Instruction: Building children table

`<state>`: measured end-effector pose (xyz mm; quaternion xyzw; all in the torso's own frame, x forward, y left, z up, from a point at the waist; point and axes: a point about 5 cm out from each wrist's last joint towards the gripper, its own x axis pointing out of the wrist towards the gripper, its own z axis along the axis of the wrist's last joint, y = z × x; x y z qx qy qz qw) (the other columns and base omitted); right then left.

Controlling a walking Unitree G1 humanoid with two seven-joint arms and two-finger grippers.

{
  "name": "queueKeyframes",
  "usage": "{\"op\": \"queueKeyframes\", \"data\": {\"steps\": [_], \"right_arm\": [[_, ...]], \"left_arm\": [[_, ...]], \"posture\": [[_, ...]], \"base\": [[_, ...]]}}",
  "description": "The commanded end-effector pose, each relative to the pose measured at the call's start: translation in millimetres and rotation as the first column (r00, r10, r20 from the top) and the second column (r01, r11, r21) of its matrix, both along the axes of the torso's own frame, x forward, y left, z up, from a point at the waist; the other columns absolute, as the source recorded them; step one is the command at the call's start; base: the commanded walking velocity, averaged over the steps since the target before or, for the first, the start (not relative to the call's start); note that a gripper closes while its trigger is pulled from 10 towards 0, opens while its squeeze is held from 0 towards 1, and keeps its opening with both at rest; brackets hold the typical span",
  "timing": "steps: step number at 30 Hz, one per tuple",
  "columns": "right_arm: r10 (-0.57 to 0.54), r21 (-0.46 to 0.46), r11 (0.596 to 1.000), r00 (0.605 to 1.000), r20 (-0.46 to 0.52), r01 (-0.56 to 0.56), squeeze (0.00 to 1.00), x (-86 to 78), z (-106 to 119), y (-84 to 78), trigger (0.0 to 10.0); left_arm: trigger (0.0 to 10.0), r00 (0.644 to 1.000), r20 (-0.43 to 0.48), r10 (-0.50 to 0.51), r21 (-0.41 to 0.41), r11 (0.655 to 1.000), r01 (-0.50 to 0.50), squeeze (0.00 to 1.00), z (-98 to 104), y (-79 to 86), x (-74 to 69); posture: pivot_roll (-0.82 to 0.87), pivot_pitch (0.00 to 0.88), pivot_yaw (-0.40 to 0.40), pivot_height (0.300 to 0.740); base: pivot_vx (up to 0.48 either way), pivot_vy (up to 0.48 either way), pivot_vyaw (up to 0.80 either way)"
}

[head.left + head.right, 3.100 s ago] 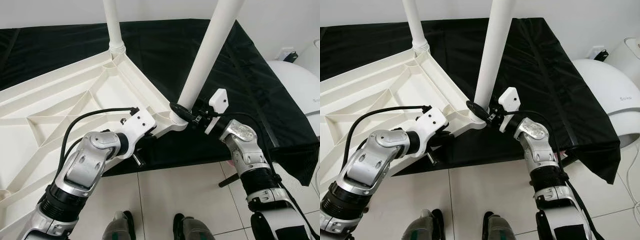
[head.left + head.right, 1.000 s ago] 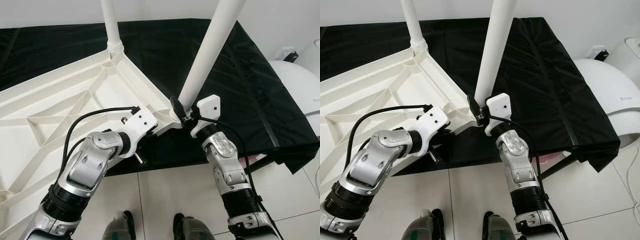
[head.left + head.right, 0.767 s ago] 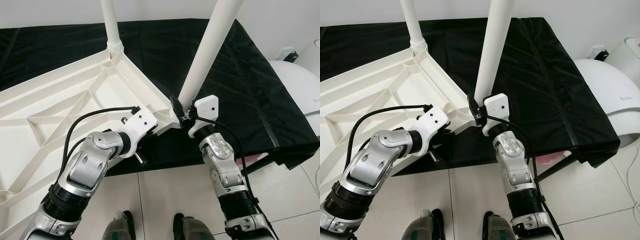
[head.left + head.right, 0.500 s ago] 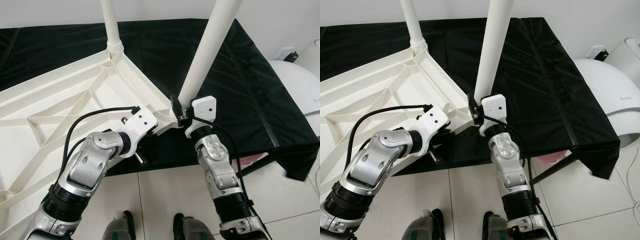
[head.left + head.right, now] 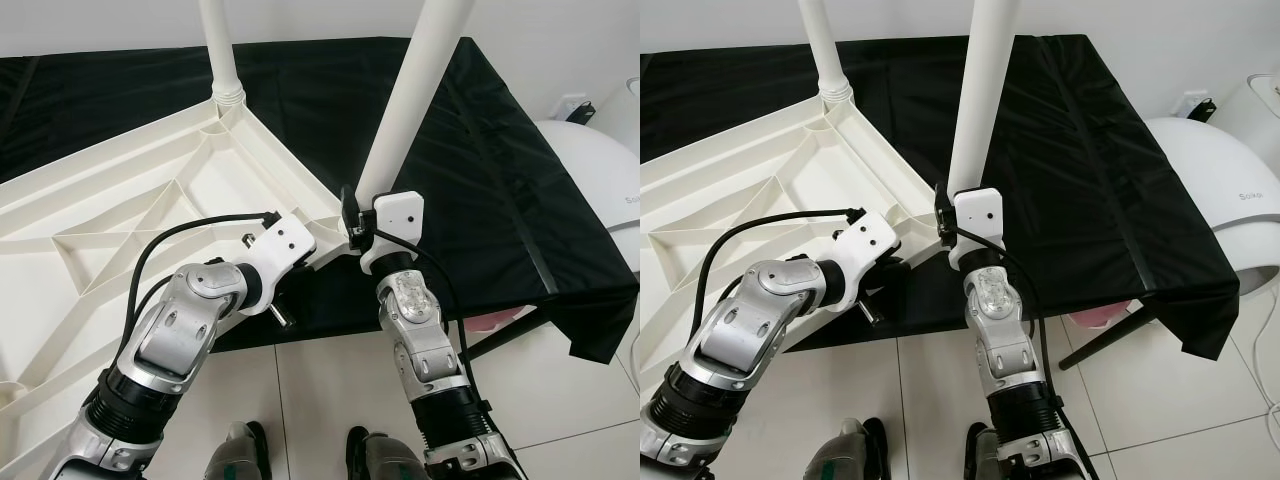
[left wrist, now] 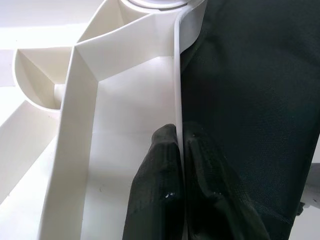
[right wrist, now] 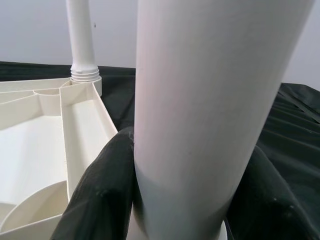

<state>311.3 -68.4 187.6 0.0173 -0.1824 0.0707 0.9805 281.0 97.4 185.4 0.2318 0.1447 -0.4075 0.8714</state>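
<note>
Black cloth (image 5: 480, 150) carried the upturned white plastic tabletop (image 5: 130, 220). Right gripper (image 7: 180, 200) clasped the white tubular leg (image 5: 405, 105) at its corner socket; left gripper (image 6: 180, 145) pinched the rim. Crooked twisting risked cross-threading.

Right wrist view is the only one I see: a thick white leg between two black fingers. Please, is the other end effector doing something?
Observer: Yes. The left end effector is shut on the rim of the upside-down white tabletop.
Operator: Where does the tabletop lie?
Observer: On a black cloth over a table.
Operator: Is my leg upright?
Observer: The near leg, held low by the right end effector, leans in the left eye view.
</note>
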Motion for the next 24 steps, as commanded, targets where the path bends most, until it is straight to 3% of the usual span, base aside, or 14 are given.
{"op": "queueKeyframes", "data": {"steps": [1,24], "right_arm": [[-0.101,-0.017,0.995,0.99,-0.094,0.1,0.0,3.9,-18,-9.4,10.0],[-0.186,0.022,0.981,0.972,-0.141,0.191,0.0,1.4,-25,6.3,10.0]], "left_arm": [[10.0,0.998,0.055,-0.011,-0.01,1.0,0.012,0.0,12,-3.2,-0.6],[10.0,0.999,0.051,-0.01,-0.005,1.0,0.01,0.0,13,-1.4,-1.3]], "posture": [[-0.05,0.193,-0.001,0.74],[-0.04,0.202,0.004,0.74]], "base": [[0.0,0.0,0.0],[0.0,0.0,0.0]]}}
